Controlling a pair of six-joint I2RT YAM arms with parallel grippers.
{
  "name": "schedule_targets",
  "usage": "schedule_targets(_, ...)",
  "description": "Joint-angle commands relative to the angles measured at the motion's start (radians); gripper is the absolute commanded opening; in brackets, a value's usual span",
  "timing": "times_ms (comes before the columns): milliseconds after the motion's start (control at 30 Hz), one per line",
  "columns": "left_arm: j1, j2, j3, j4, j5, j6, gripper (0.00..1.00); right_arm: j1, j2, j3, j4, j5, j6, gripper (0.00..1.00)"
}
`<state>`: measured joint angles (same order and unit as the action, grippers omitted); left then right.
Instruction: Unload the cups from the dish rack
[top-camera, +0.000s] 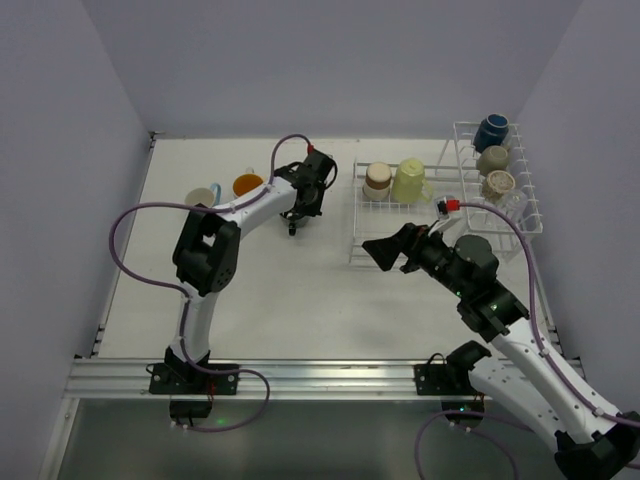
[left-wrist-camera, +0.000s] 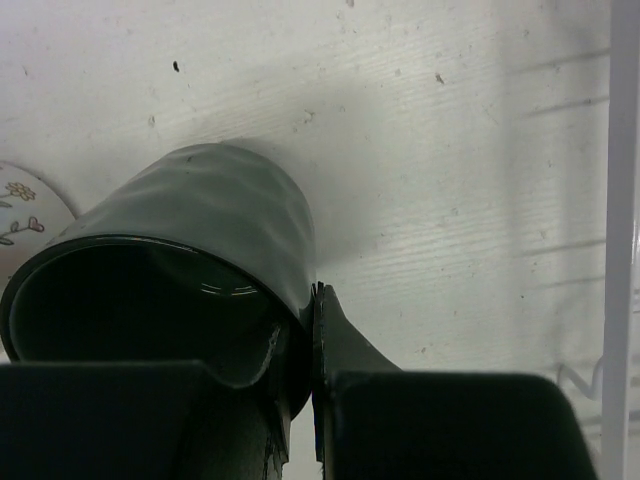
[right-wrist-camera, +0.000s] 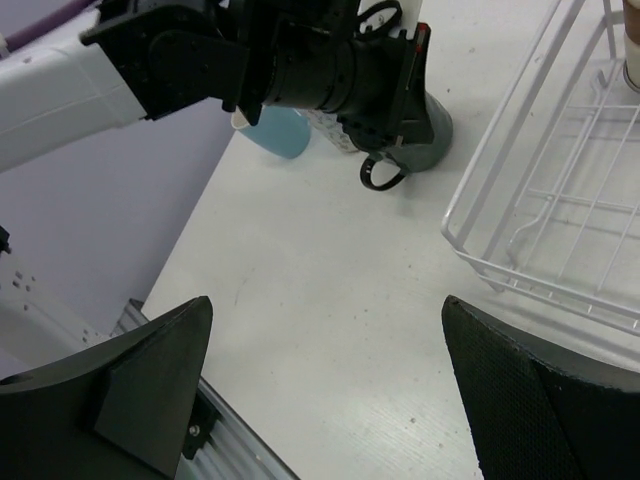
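My left gripper (top-camera: 305, 195) (left-wrist-camera: 315, 300) is shut on the rim wall of a dark grey-green cup (left-wrist-camera: 190, 250) (right-wrist-camera: 428, 125), one finger inside and one outside. The cup is held low over the table, left of the dish rack (top-camera: 400, 215). I cannot tell whether its base touches the table. A beige-brown cup (top-camera: 377, 181) and a pale green cup (top-camera: 410, 180) stand on the rack's flat part. A navy cup (top-camera: 491, 131) and two pale cups (top-camera: 496, 172) sit in the upright basket (top-camera: 530, 205). My right gripper (top-camera: 385, 250) (right-wrist-camera: 326, 305) hovers open and empty at the rack's near corner (right-wrist-camera: 470, 240).
A light blue cup (top-camera: 200, 196) (right-wrist-camera: 280, 135) and a patterned cup with an orange inside (top-camera: 247, 184) (left-wrist-camera: 20, 215) stand on the table at the left, behind the left arm. The metal rail (top-camera: 300, 378) runs along the near edge. Walls close in the sides and back.
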<state>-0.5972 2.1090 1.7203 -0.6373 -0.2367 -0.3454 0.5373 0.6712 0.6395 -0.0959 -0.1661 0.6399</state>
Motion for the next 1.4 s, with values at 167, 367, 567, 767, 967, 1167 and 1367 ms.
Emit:
schedule_targets(167,0.03,0.051,0.13,-0.058,-0.027,0.079,0.31,0.0,0.03,0.031,-0.011,0.04,-0.045,0.99)
schedule_targets(367,0.031,-0.013,0.101,-0.035,-0.052,0.088,0.6,0.001,0.12,0.118,-0.099,0.166,-0.115,0.95)
schedule_targets(567,0.031,-0.125,0.098,-0.03,-0.066,0.1,0.73,0.0,0.211,0.227,-0.157,0.267,-0.164,0.79)
schedule_targets(767,0.013,-0.41,-0.053,0.12,0.04,0.123,0.91,0.012,0.387,0.324,-0.159,0.379,-0.141,0.75)
schedule_targets(967,-0.026,-0.82,-0.387,0.267,0.204,0.095,0.95,0.021,0.579,0.483,-0.179,0.603,-0.166,0.9)
schedule_targets(1167,-0.029,-1.213,-0.727,0.329,0.306,0.062,0.98,0.004,0.799,0.699,-0.24,0.781,-0.261,0.99)
schedule_targets(1367,-0.029,-1.42,-0.907,0.3,0.298,0.077,0.99,-0.062,0.987,0.908,-0.324,0.826,-0.281,0.99)
